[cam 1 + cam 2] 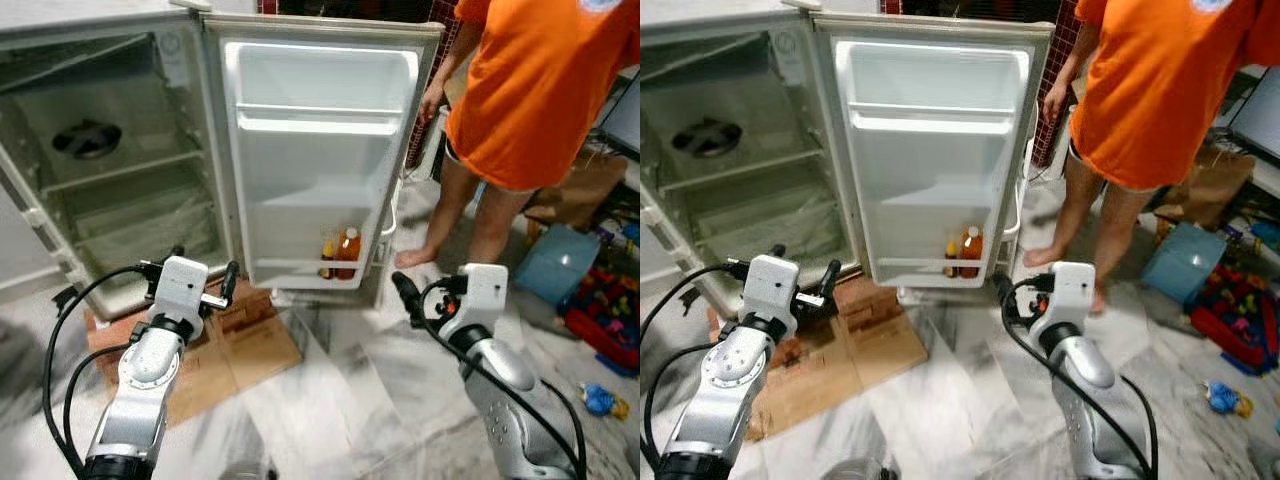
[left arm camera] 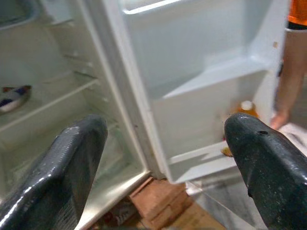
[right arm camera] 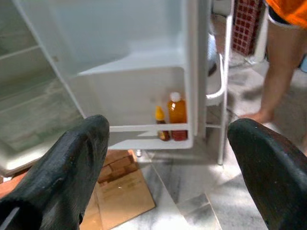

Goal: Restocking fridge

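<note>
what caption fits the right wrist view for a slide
Open right gripper faces the open fridge door, an orange bottle and a small dark one on its bottom shelf.

The floor (image 1: 330, 400) is pale marble-patterned tile, streaked grey and white. A flattened sheet of brown cardboard (image 1: 235, 355) lies on it, with reddish bricks (image 1: 865, 300) just behind. A person in an orange shirt (image 1: 540, 90) stands barefoot to the right. Beyond them sit a blue bucket (image 1: 555, 265), a brown paper bag (image 1: 585, 185) and scattered bright toys (image 1: 610, 320). A dark red tiled wall (image 3: 247, 24) shows behind.
</note>
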`<state>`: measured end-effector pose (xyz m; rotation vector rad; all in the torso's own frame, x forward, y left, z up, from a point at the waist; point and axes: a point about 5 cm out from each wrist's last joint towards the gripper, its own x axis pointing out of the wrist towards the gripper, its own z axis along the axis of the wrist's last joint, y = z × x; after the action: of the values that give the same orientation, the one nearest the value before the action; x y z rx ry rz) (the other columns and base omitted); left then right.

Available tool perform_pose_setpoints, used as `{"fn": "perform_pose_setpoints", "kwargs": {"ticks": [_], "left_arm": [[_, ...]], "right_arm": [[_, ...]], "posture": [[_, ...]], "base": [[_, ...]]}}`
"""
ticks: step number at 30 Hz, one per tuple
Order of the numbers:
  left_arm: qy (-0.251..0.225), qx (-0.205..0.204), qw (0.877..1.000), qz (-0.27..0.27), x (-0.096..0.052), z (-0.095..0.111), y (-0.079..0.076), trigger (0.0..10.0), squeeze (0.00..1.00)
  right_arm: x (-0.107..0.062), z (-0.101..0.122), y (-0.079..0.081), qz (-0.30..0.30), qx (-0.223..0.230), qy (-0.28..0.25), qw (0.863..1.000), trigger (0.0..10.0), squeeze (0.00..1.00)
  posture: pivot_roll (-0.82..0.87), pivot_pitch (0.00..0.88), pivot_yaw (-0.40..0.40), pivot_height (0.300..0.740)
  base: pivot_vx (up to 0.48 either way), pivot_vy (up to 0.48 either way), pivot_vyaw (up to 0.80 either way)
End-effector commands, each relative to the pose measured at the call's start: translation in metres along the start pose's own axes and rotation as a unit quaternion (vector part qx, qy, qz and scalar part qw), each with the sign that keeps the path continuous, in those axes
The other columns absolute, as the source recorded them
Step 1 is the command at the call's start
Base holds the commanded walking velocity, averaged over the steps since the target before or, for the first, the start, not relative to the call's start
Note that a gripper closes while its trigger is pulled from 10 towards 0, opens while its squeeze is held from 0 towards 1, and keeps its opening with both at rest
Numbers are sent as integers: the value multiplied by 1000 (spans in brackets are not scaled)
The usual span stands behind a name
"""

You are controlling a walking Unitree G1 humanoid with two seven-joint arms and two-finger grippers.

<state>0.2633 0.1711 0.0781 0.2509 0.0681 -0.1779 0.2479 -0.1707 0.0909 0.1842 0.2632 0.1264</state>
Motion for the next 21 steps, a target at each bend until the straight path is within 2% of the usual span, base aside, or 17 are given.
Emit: {"fn": "perform_pose_setpoints", "kwargs": {"ticks": [1,10,19,21], "left_arm": [[2,-5,1000,-1,0,0,-1,10000,0],[1,-24,999,-21,-1,1,-5,10000,0],[8,-37,999,-8,0,0,-5,10000,0],[7,-38,999,-14,0,0,-6,10000,0]], "right_arm": [[0,0,-5,-12,-1,-2,1000,10000,0],[-1,4,-8,-15,-9,-22,1000,10000,0],[0,5,-12,-25,-8,-22,999,10000,0],[0,2,-13,-30,-1,-17,999,10000,0]], "posture": [[77,0,-48,740],[74,0,-51,740],[71,0,-58,740],[68,0,-58,740]], "base": [[0,0,0],[0,0,0],[0,0,0],[0,0,-616]]}}
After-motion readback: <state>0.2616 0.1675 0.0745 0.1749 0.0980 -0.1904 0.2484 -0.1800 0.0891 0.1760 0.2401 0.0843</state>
